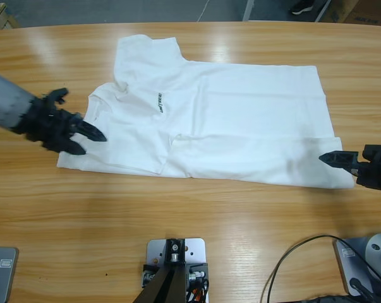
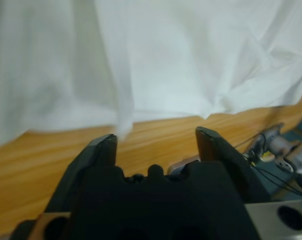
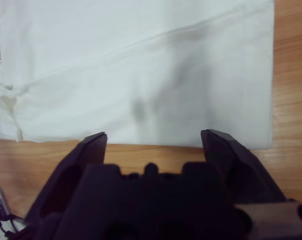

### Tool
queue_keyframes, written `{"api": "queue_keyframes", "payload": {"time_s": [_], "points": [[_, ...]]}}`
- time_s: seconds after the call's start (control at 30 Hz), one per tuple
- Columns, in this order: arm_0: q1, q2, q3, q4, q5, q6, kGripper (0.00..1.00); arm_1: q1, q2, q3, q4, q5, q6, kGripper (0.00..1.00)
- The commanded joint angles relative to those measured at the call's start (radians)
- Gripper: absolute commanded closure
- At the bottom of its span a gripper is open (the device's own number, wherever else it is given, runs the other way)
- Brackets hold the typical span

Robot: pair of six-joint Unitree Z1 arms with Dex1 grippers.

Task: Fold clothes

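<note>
Nearest the camera, a broad strip of bare wooden table (image 1: 196, 208) runs along the 6 o'clock side, open from end to end below the shirt's near edge. The white T-shirt (image 1: 241, 126) lies flat across the middle of the table, collar end toward 9 o'clock, hem toward 3 o'clock, with its small dark logo (image 1: 160, 101) on the chest. One sleeve juts out toward 12 o'clock; the near side is folded over, leaving a straight edge.

At 9 o'clock the left gripper (image 1: 89, 136) sits at the collar-end edge, its jaws apart, fabric just ahead of the tips in the left wrist view. At 3 o'clock the right gripper (image 1: 332, 158) points at the hem's near corner, its jaws also spread wide, holding nothing.

Beyond the shirt, a narrower band of bare wood reaches the table's far curved edge.
</note>
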Motion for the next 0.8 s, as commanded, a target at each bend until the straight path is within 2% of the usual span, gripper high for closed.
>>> {"api": "queue_keyframes", "payload": {"time_s": [0.03,0.13,0.2,0.33,0.4,0.5,0.6,0.8], "points": [[-0.018,-0.148,-0.082,0.218,0.169,-0.012,0.001,0.009,0.02,0.016,-0.007,-0.012,-0.008,0.222],[-0.083,-0.137,-0.121,0.206,0.192,0.089,0.064,0.011,0.018,0.012,-0.007,-0.013,-0.022,0.22],[-0.142,-0.114,-0.134,0.144,0.202,0.145,0.066,0.036,0.022,-0.014,0.005,-0.032,-0.045,0.215],[-0.197,-0.068,-0.08,0.033,0.263,0.18,0.066,0.077,0.078,-0.229,0.254,-0.155,-0.163,0.129],[-0.209,-0.067,-0.043,0.008,0.327,0.175,0.064,0.1,0.118,-0.287,0.327,-0.208,-0.193,0.123],[-0.255,-0.047,0.001,-0.014,0.417,0.148,0.064,0.199,0.184,-0.291,0.323,-0.257,-0.183,0.116],[-0.297,0.01,0.022,-0.041,0.438,0.133,0.064,0.315,0.302,-0.292,0.268,-0.3,-0.164,0.115],[-0.369,0.084,0.028,-0.087,0.46,0.083,0.064,0.335,0.432,-0.285,0.204,-0.322,-0.15,0.116]]}}
